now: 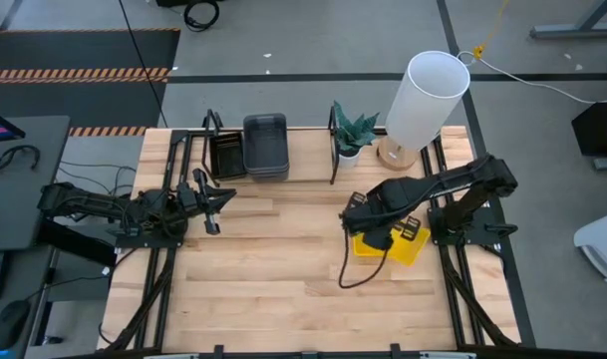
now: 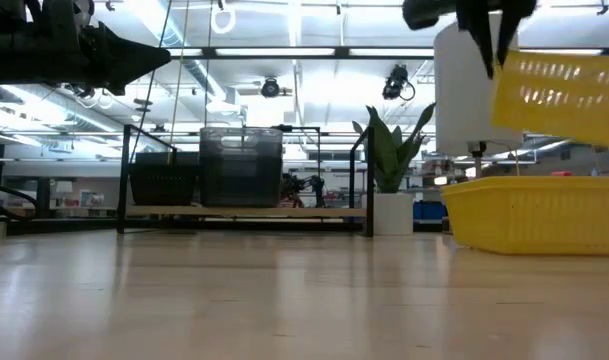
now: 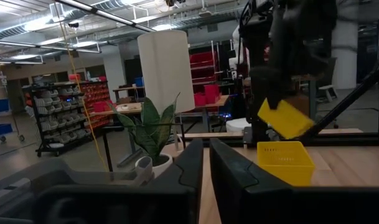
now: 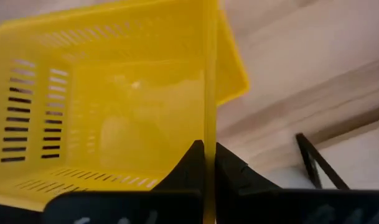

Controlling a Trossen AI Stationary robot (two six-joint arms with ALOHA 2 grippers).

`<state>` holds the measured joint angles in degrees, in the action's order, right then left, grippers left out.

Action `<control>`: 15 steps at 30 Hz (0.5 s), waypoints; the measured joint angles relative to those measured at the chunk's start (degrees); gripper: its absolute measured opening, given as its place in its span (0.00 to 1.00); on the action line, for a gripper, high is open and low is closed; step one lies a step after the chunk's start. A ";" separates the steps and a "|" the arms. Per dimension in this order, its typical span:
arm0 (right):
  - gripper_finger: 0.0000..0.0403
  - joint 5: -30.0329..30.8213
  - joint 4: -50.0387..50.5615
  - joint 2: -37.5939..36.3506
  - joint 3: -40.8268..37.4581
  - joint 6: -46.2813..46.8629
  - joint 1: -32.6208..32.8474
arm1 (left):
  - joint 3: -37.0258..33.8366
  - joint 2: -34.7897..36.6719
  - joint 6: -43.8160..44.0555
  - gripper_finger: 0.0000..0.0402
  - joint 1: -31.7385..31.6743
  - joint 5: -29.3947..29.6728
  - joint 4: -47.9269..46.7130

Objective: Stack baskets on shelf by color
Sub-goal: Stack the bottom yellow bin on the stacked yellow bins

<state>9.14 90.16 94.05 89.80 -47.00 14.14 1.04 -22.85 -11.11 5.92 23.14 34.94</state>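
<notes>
My right pincer (image 4: pixel 205 152) is pinching the rim of 1 bright yellow slotted plastic basket (image 4: pixel 114 106), hanging tilted below it above another yellow basket (image 2: pixel 534 212) resting on the table. My left pincer (image 3: pixel 205 158) is hovering nearly closed, empty, well apart.

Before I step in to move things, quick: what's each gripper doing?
Left gripper: closed, holding nothing, above the table's left side.
Right gripper: shut on the rim of a yellow basket, lifted above another yellow basket.
</notes>
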 joint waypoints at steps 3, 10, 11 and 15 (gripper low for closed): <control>0.02 3.82 -0.69 1.55 -2.19 -3.65 0.03 | 0.00 0.00 0.00 0.08 -0.01 -0.02 -0.02; 0.02 9.91 -6.16 2.27 -4.70 -10.89 1.51 | 0.00 0.01 0.00 0.07 0.00 0.00 -0.09; 0.02 10.70 -7.41 2.29 -4.68 -11.80 1.81 | 0.00 0.02 0.00 0.08 0.01 -0.01 -0.12; 0.02 8.80 -11.79 2.47 -4.68 -13.08 2.80 | 0.00 0.02 0.00 0.09 -0.01 -0.02 -0.19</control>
<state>17.94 78.38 96.52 85.12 -60.09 16.94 1.04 -22.83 -11.11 5.91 23.11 34.74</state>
